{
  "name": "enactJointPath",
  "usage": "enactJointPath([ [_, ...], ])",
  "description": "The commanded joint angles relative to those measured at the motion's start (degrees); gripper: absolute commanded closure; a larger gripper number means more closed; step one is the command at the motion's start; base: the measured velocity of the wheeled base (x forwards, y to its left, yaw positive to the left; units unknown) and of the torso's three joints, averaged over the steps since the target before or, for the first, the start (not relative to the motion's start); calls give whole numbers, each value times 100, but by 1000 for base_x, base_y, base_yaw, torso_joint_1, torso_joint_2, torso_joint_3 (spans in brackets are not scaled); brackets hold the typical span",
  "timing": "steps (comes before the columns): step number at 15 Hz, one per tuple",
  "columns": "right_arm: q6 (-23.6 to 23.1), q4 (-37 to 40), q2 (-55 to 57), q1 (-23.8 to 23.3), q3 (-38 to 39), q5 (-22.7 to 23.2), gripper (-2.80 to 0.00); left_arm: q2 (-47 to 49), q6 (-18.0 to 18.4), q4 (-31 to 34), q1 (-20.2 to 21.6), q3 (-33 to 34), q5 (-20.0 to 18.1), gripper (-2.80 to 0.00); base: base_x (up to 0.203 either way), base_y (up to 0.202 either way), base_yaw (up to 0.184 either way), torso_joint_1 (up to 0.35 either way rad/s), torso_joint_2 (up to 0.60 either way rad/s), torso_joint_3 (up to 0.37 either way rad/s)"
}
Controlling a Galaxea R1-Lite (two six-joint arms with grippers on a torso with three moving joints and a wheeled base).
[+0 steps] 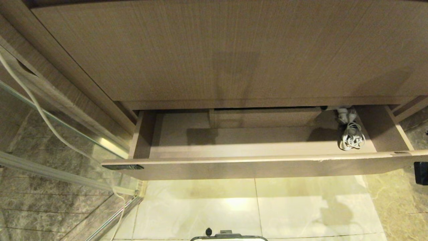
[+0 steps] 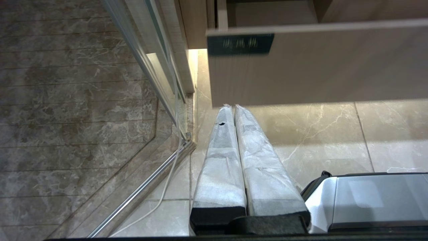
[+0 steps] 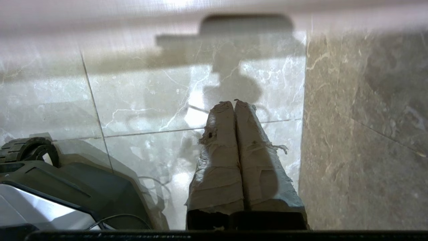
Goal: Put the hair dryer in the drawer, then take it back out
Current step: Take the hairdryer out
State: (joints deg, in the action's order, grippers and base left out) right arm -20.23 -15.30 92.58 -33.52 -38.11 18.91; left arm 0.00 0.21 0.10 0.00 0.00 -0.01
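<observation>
Tiled floor (image 1: 254,204) below open drawer (image 1: 247,169); hair dryer (image 1: 349,134) at back-right. Right gripper (image 3: 234,102), fingers pressed together & empty, should spread before reaching in.

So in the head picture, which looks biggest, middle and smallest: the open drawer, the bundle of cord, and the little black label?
1. The drawer: by far the largest, spanning most of the view.
2. The cord bundle, at the drawer's back right.
3. The black label on the drawer's front: a thin strip. It is nearer the camera and looks close to the bundle in size, so 2 and 3 are unsure.
</observation>
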Motion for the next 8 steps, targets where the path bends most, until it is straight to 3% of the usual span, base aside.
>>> enactJointPath([
  [1,-16,18,33,30,-48,-1,0,0,-3,-1,0,0,1,0,0,0,0,0,0,0],
  [8,19,-116,-180,29,26,4,0,0,-3,-1,0,0,1,0,0,0,0,0,0,0],
])
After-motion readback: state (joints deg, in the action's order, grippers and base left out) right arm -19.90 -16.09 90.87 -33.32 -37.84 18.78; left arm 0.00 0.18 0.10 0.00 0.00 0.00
